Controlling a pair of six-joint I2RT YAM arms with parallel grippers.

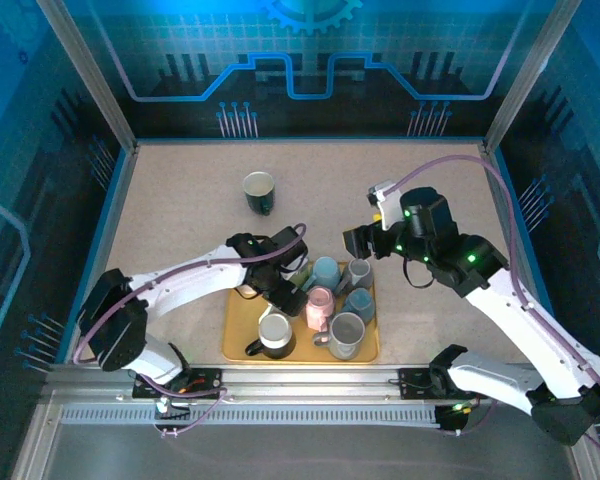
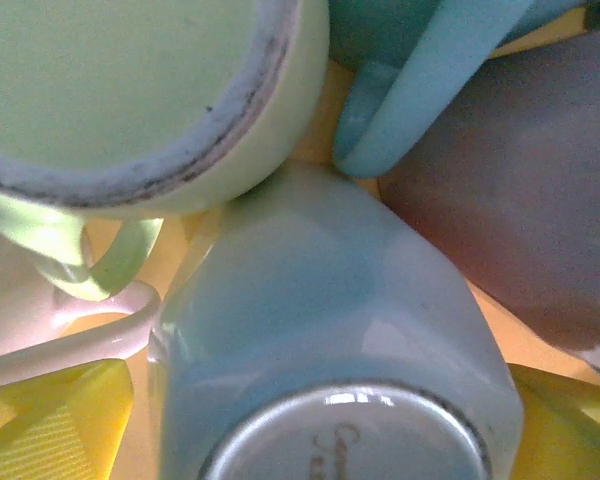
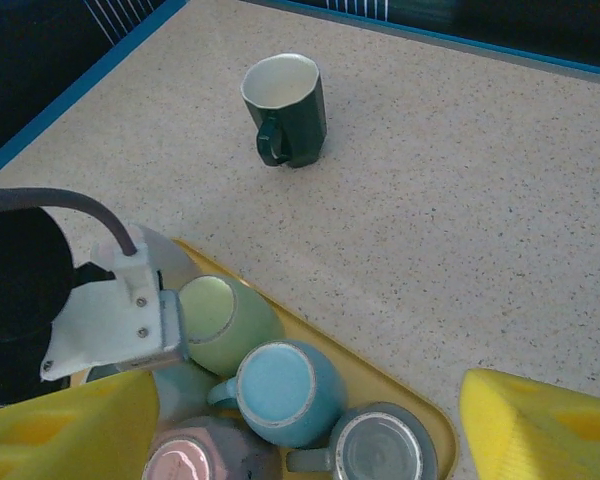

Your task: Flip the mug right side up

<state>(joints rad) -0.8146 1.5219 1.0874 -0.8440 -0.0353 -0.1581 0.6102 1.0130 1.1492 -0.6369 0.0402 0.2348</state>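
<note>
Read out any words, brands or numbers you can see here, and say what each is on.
Dark cursive stamp on the base of the pale blue ceramic mug: cropped and blurred, perhaps starting "C", unreadable.
No other text is readable anywhere.

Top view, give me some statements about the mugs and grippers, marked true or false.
1. The green mug stands upright on the table, off the tray. True.
2. The tray holds two mugs. False: at least six are crowded on it.
3. The right gripper holds a mug. False: it is open and empty, beside the tray's far right corner.
4. The blue mug on the tray is bottom up. True.
</note>
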